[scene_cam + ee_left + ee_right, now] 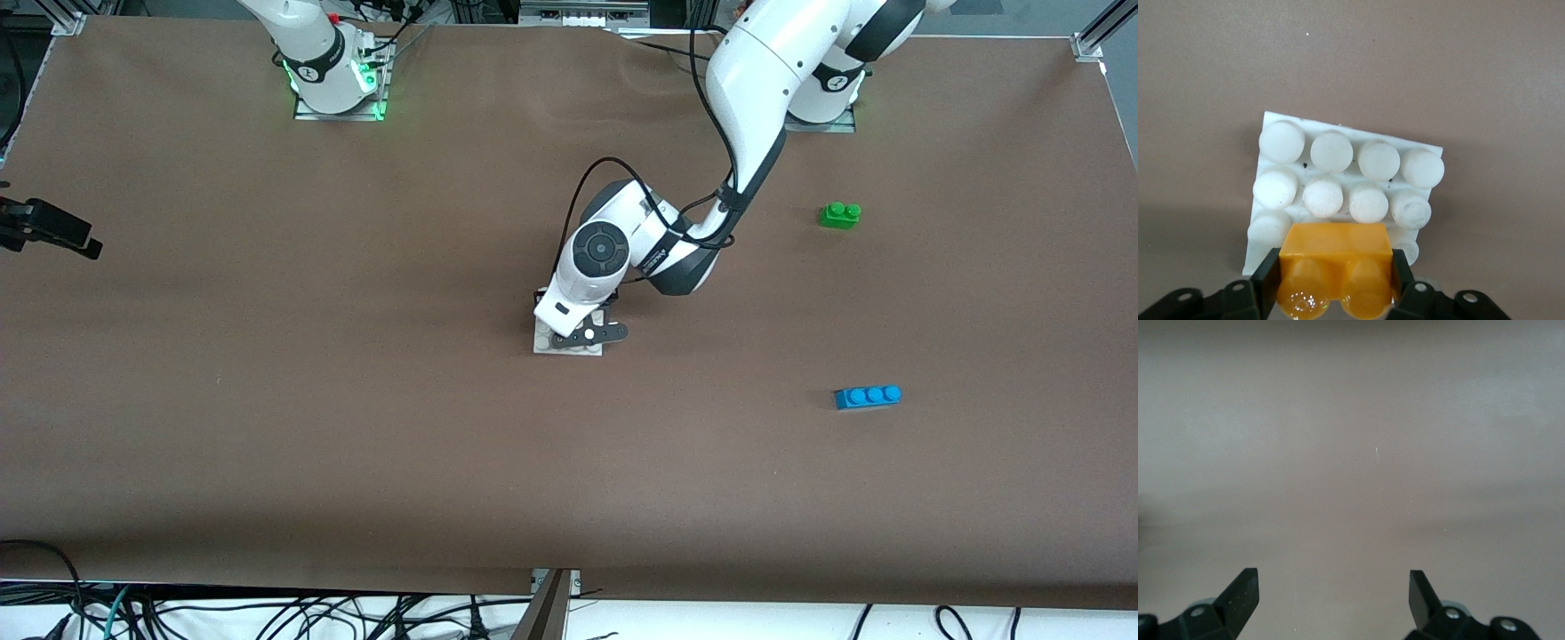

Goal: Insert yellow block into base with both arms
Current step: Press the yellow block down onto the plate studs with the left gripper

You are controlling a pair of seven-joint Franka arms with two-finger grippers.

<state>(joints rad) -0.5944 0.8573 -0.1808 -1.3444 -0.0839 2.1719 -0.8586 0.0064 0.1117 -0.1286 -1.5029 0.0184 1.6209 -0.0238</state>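
Robotics laboratory. Two arm bases (333,67) bolted to a brown-covered table (356,427). Loose cables (267,613) trail below its edge.

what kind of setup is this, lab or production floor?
Most likely a robotics lab bench: two fixed arms, a brown-covered table with loose cables along its edge, and toy bricks. The left gripper holds the yellow block over the base; the right gripper waits open.

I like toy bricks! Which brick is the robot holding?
The yellow brick, pinched in the left gripper over the white plate. Green and blue lie untouched.

Left tool (587,336) low over base (544,343) — right arm (311,53) waiting
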